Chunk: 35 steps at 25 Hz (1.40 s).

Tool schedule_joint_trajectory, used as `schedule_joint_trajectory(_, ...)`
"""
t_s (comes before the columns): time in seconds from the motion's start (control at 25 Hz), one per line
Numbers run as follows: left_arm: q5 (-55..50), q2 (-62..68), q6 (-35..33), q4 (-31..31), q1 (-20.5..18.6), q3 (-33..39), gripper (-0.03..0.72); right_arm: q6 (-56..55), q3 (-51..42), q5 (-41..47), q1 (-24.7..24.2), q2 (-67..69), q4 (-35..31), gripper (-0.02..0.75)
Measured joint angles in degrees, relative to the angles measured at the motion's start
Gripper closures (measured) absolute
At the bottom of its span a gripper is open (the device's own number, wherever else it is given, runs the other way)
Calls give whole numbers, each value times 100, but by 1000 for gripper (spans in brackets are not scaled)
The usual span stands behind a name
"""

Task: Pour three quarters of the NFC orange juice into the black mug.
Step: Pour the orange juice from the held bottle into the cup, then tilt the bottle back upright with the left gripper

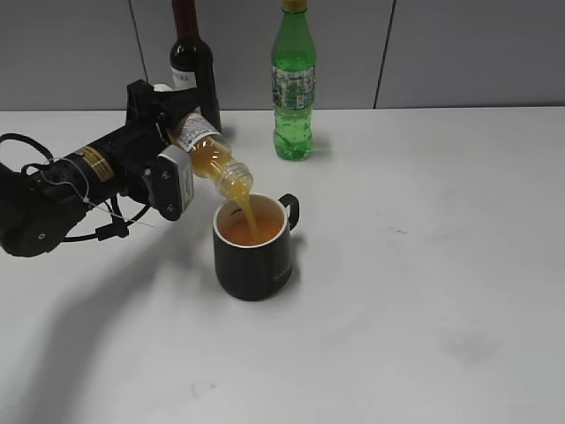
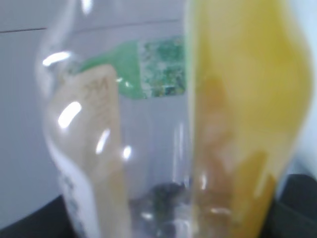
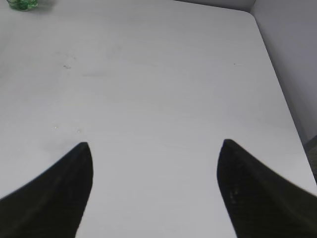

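Observation:
My left gripper (image 1: 177, 159) is shut on the NFC orange juice (image 1: 210, 155), a small clear bottle tipped mouth-down to the right over the black mug (image 1: 253, 250). A stream of orange juice runs from its mouth into the mug, which holds orange liquid. The mug's handle points right. In the left wrist view the bottle (image 2: 163, 129) fills the frame, juice pooled on its right side. My right gripper (image 3: 154, 148) is open and empty above bare table, out of the exterior view.
A dark wine bottle (image 1: 193, 62) and a green soda bottle (image 1: 293, 84) stand at the back of the white table (image 1: 424, 265), against the grey wall. The table's right edge (image 3: 282, 99) shows in the right wrist view.

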<state>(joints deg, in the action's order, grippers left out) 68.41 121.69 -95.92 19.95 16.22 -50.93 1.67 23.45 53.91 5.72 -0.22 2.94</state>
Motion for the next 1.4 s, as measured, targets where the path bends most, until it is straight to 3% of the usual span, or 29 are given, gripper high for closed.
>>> schedule_joint_trajectory(1.4,43,-10,-354,28,0,0,219,0,0,0,0,0,0,144)
